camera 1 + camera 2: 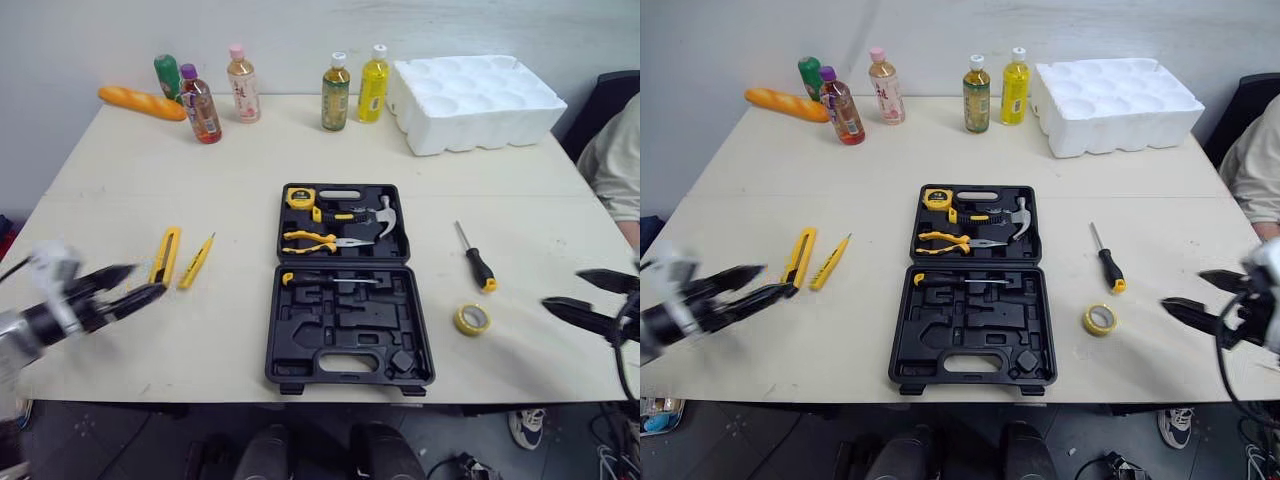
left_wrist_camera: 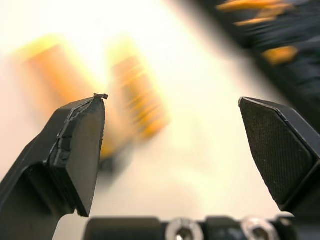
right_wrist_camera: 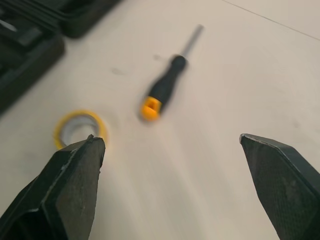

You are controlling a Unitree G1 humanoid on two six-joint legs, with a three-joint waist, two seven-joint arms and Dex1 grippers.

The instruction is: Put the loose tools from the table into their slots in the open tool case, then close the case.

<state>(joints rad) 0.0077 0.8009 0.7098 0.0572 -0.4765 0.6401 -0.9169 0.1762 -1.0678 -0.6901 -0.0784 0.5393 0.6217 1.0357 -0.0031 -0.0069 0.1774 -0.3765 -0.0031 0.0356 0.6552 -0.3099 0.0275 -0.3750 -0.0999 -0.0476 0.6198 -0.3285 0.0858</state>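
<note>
1. At centre of the surface [image 1: 150, 180], toward the front edge: tool case [image 1: 345, 335] lying open, with the lid half toward the far edge and the base half toward the front edge.
2. Seated in the lid half: tape measure [image 1: 301, 197], hammer [image 1: 385, 215] and pliers [image 1: 315, 241].
3. Seated in the base half, in the slot nearest the hinge: one long thin tool [image 1: 325, 280] with a yellow end. Remaining base slots unfilled.
4. Loose between the case and the left edge: yellow utility knife [image 1: 165, 255] and, just beside it on the case side, a thinner yellow cutter [image 1: 196, 261]. Both flat on the surface, lying nearly parallel.
5. Loose between the case and the right edge: screwdriver [image 1: 475, 257] with its shaft toward the far edge, and a yellow tape roll [image 1: 461, 320] lying flat nearer the front edge. Close together but apart.
6. Near the front left corner: left gripper [image 1: 150, 278], spread wide and holding nothing, its tips just short of the utility knife.
7. Near the right edge: right gripper [image 1: 560, 287], spread wide and holding nothing, pointed toward the tape roll and apart from it.
8. Along the far edge: five bottles [image 1: 336, 92], a bread loaf [image 1: 140, 102] and a white foam tray [image 1: 475, 100].
9. Beyond the right edge: a person's sleeve [image 1: 615, 160].
</note>
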